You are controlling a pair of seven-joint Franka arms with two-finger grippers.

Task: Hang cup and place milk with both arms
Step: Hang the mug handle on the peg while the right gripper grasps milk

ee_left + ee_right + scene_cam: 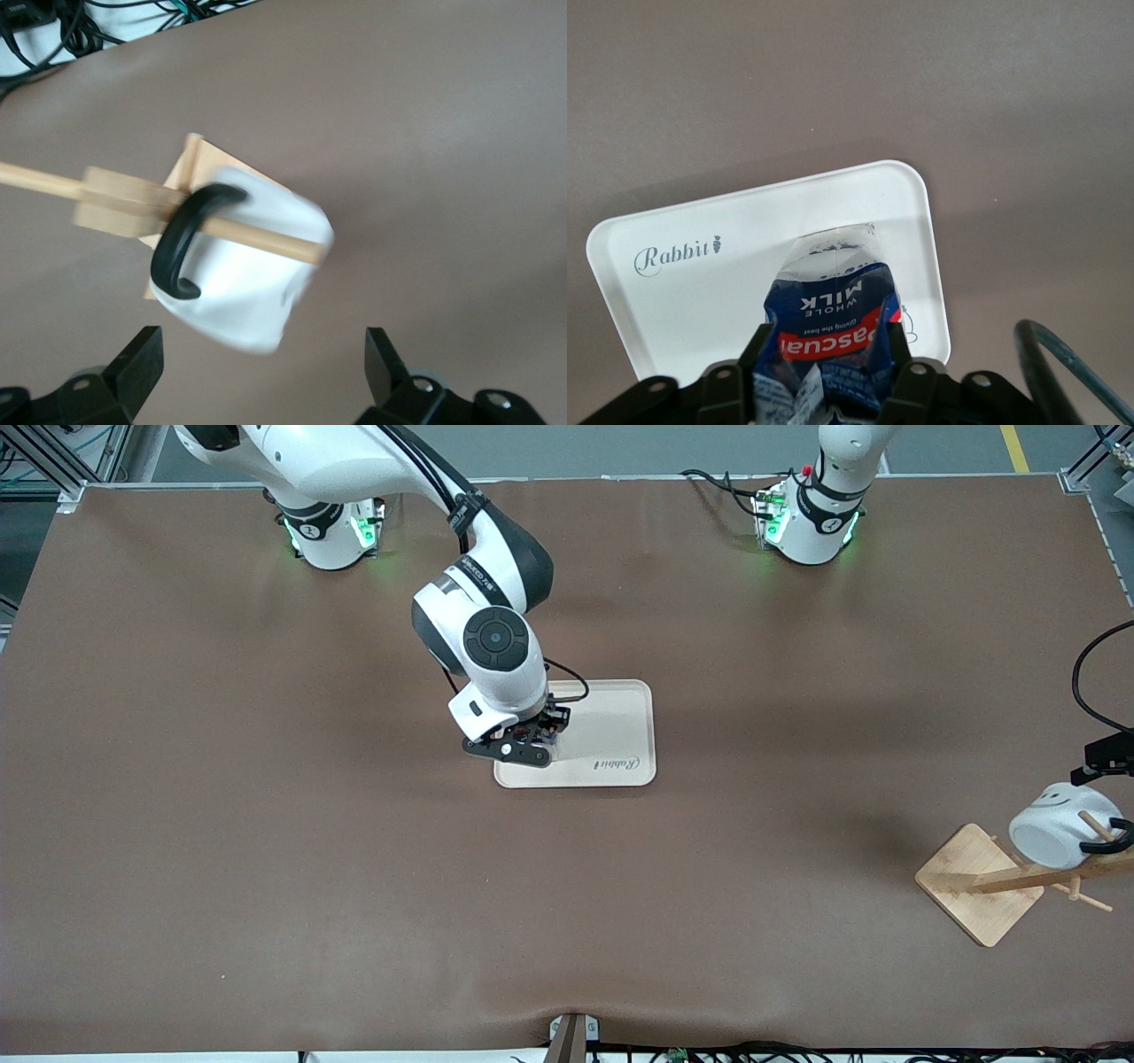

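Already the cup [252, 274] hangs by its handle on the rack peg [266, 235] at frame right, the left gripper [264, 372] spread apart, while at centre the right gripper [824, 367] clamps the milk [833, 332] over the tray [700, 292] to seat it.

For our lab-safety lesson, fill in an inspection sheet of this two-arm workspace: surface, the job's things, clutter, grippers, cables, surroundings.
Surface: brown table covering, a small wrinkle at the edge nearest the front camera.
Job's things: white round mug hangs by its black loop handle on a peg of the wooden rack; dark blue milk carton with red label is over the white rectangular tray, whether resting on it unclear.
Clutter: nothing seen.
Grippers: right gripper shut on the carton over the tray; left gripper open, beside the hung mug, apart from it.
Cables: black cable loops above the rack.
Surroundings: loose cables along the table's near edge.
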